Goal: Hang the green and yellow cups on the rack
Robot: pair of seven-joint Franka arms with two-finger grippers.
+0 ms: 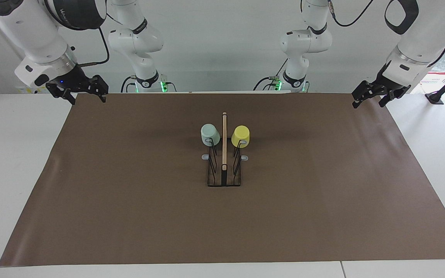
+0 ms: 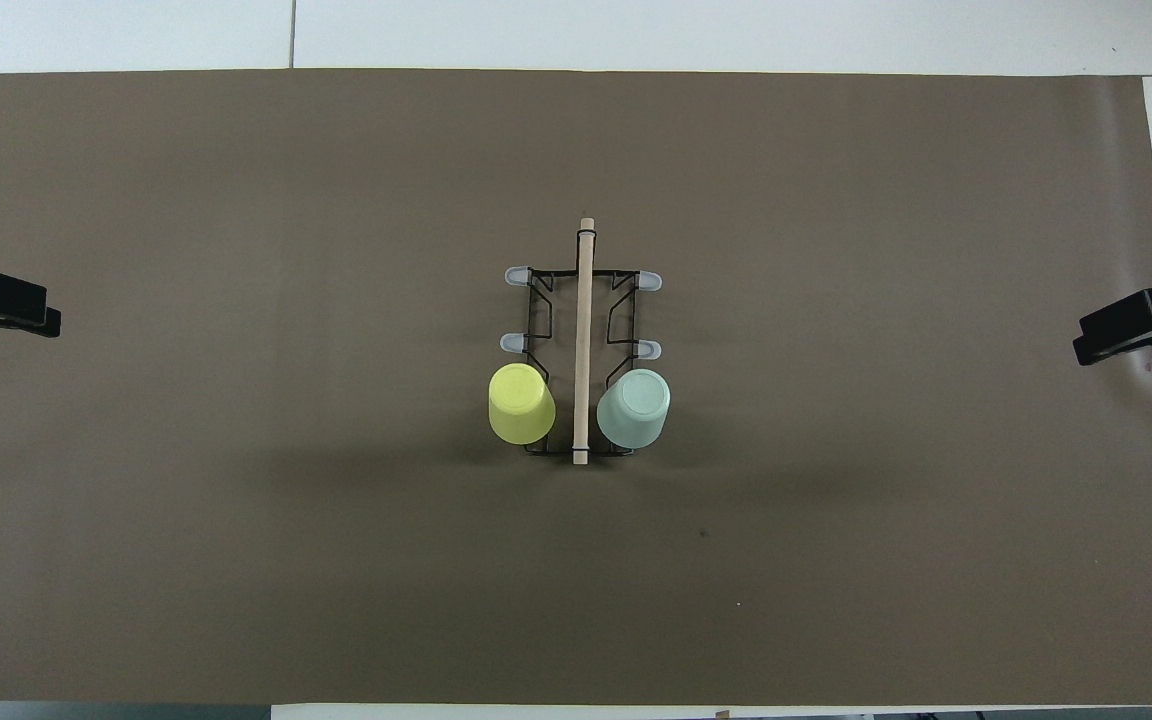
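Observation:
The black wire rack (image 1: 224, 178) with its wooden centre bar stands mid-mat, and also shows in the overhead view (image 2: 582, 300). The mint green cup (image 1: 210, 134) hangs upside down on the prong nearest the robots, on the right arm's side (image 2: 634, 408). The yellow cup (image 1: 240, 136) hangs likewise on the left arm's side (image 2: 521, 403). My right gripper (image 1: 87, 100) is open and empty over the middle of the mat's edge at its end (image 2: 1101, 340). My left gripper (image 1: 367, 104) is open and empty over the middle of the mat's opposite edge, and waits.
A brown mat (image 1: 129, 208) covers the white table (image 1: 14, 162). Four grey-tipped prongs (image 2: 518, 275) farther from the robots carry nothing. Two more arm bases (image 1: 147, 79) stand at the robots' edge of the table.

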